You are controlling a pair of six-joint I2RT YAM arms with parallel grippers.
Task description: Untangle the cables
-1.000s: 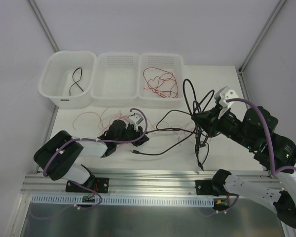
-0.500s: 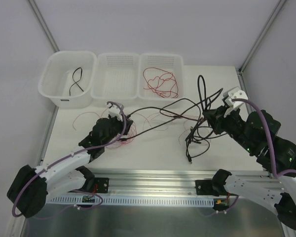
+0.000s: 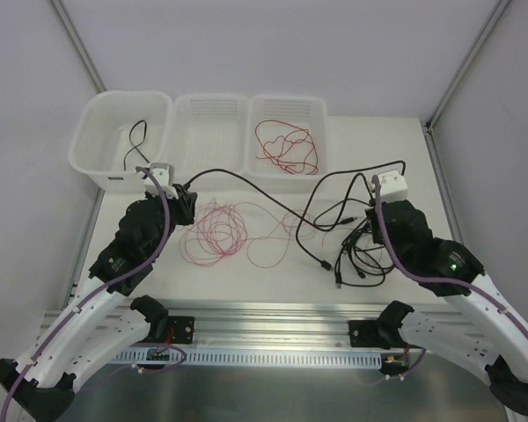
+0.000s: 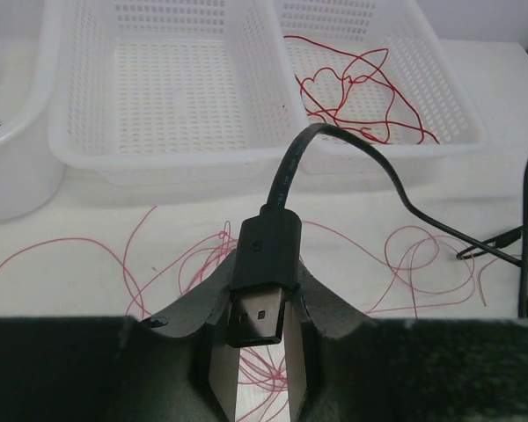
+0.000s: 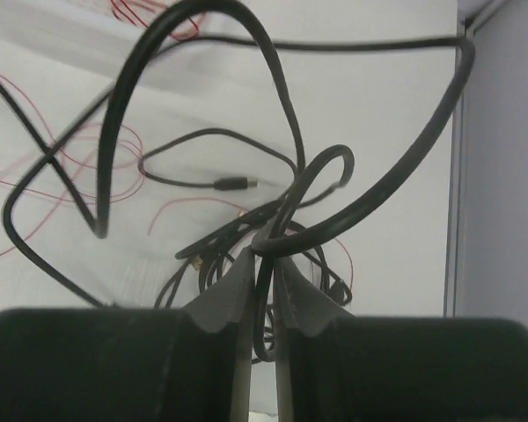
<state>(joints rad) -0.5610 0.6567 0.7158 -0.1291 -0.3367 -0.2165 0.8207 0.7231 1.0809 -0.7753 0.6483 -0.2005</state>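
Swung left since before, my left gripper (image 4: 266,294) clamps a black plug (image 4: 264,255); my right gripper (image 5: 262,264), nearly closed, pinches black cables (image 5: 403,186).

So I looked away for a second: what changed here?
The left end effector, gripping the plug of the black cable, swung from mid-table to the far left, stretching it out before the baskets. The right end effector drew nearer, lowering the black tangle onto the table. Unchanged: the red wire in the right basket, the short cable in the tub.
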